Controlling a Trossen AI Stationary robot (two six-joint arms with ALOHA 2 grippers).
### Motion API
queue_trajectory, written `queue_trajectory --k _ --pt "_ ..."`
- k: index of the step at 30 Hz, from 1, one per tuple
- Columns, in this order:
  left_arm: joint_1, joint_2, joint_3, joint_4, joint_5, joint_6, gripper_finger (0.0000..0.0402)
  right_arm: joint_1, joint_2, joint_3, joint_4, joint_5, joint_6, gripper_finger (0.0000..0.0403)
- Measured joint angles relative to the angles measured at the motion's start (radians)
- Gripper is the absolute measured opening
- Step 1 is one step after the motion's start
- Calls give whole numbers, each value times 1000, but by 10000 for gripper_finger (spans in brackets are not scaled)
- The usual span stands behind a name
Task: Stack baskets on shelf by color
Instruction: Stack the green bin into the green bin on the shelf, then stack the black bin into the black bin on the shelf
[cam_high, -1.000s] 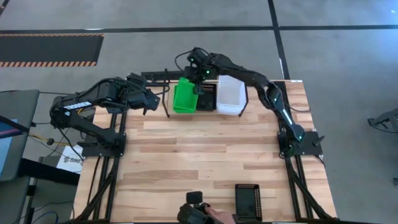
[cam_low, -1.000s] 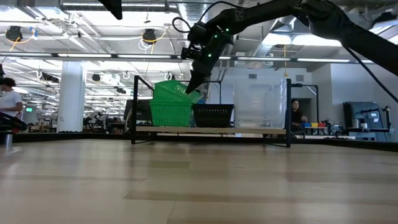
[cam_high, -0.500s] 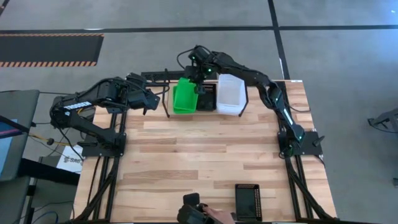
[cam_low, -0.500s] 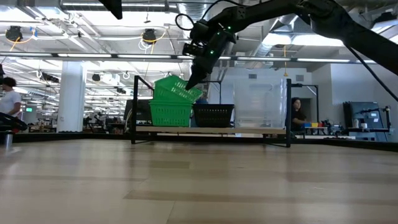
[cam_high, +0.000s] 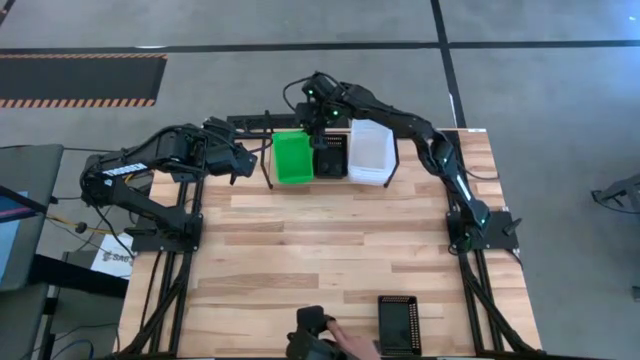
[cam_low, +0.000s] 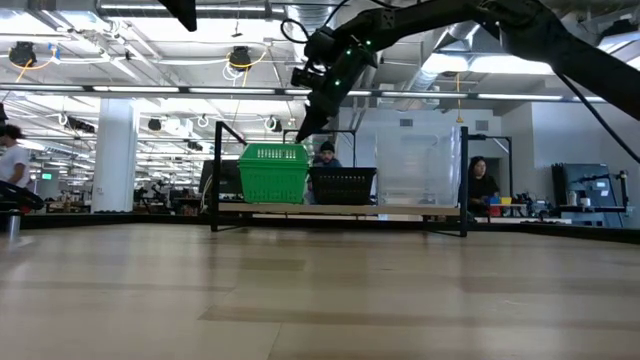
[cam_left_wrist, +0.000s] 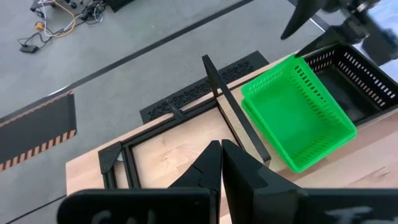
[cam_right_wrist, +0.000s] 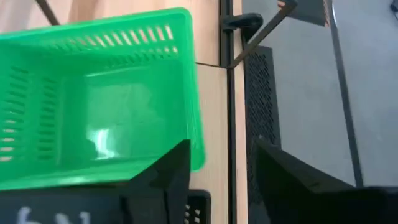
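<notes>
Against the frame a second ago, I note one change: the top green basket (cam_low: 273, 172), which sat tilted on the green stack with the right gripper's jaws clamped on its rim, now lies level and nested square with the one beneath. The right gripper (cam_low: 303, 124) has let go; its jaws stand apart, just above the stack's corner nearest the black basket (cam_low: 343, 185), and I see their tips reach the green rim in the low view. The right wrist view confirms it: both fingers (cam_right_wrist: 163, 177) spread wide, with the green basket below them and nothing between them.

The left gripper (cam_high: 243, 160) has not moved. It hangs beside the shelf (cam_low: 230, 208), on the side away from the green stack's neighbours, jaws clenched on nothing, as the left wrist view shows.

Count on the shelf, taking it as my landmark: one green stack at its left end, showing at least two nested rims in the left wrist view; I cannot tell if a third lies under them. One black mesh basket stands in the middle, touching the green stack. One clear stack (cam_low: 418, 168) fills the right end; its number I cannot tell. One further black basket (cam_high: 397, 324) lies on the desk (cam_high: 330, 250), well apart from the shelf at the near edge, next to a person's hand (cam_high: 345, 343).
</notes>
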Motion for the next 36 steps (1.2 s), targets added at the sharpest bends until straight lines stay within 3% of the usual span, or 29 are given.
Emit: queue_trajectory --k 4,9,13,16,21,27,31,36 --pt "13 0 0 0 2 0 0 0 -33 -3 -28 47 3 195" --pt "127 42 0 34 26 103 0 -4 -112 -3 -107 263 -35 165" --pt "274 110 0 190 167 362 0 -9 -212 -2 -192 457 -43 96" --pt "374 186 0 366 322 567 0 -28 -287 -2 -243 518 -4 23" --pt "476 330 0 537 471 770 0 -125 -411 -2 -313 510 166 10" --pt "557 475 0 535 632 816 0 -287 -538 -2 -366 294 261 4" --pt "566 510 0 563 635 802 0 -372 -583 -2 -379 178 272 4" --pt "565 512 6 602 625 796 0 -413 -604 -2 -395 155 267 3"
